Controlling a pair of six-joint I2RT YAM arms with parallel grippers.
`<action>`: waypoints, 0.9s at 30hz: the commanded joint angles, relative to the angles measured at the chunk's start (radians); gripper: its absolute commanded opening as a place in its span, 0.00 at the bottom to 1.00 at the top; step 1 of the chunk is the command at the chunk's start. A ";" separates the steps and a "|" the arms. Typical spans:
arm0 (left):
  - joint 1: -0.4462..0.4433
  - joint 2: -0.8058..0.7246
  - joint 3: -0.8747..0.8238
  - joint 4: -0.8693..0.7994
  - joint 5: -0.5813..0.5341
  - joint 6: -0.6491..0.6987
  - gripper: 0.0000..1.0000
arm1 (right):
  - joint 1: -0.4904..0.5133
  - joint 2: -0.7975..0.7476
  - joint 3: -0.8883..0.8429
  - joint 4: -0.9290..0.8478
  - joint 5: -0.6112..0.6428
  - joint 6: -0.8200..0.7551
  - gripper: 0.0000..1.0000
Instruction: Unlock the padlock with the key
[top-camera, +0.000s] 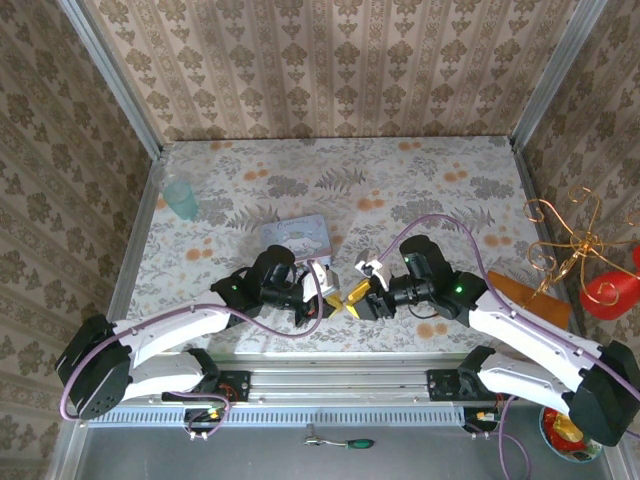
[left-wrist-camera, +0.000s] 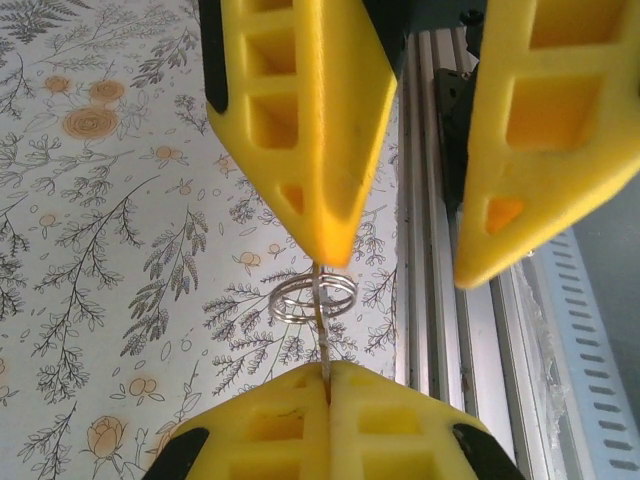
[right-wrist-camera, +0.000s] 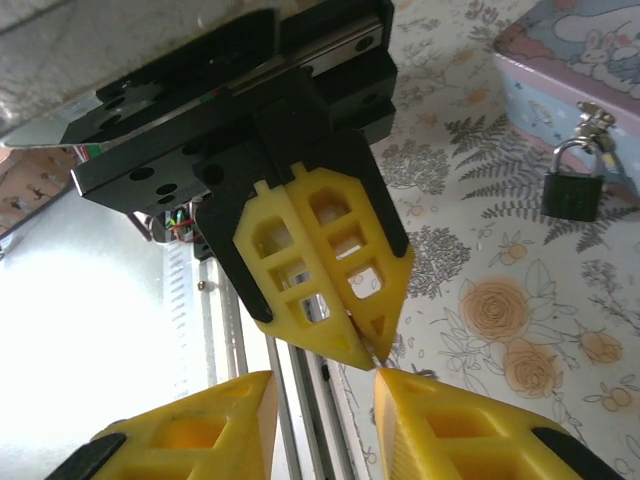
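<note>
Left fingers (left-wrist-camera: 270, 420) were closed on the thin key (left-wrist-camera: 322, 340), its ring (left-wrist-camera: 278, 300) showing, above the desk's (left-wrist-camera: 100, 250) near edge. Right fingers (left-wrist-camera: 300, 120) stood open around it, one touching the key, seemingly for a handover. Farther in, the padlock (right-wrist-camera: 572, 185) hung shut on the pale blue box (right-wrist-camera: 560, 70). Next, the right fingers would need to close squarely on the key.
</note>
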 joint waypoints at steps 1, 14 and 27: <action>-0.012 0.002 0.030 0.002 0.047 0.039 0.00 | -0.012 -0.034 0.026 -0.032 0.078 0.007 0.34; -0.007 0.013 0.037 0.010 0.063 0.040 0.00 | 0.024 0.049 0.029 -0.004 0.063 -0.013 0.36; -0.005 0.023 0.043 0.011 0.066 0.038 0.00 | 0.026 0.059 0.023 -0.006 0.055 -0.023 0.08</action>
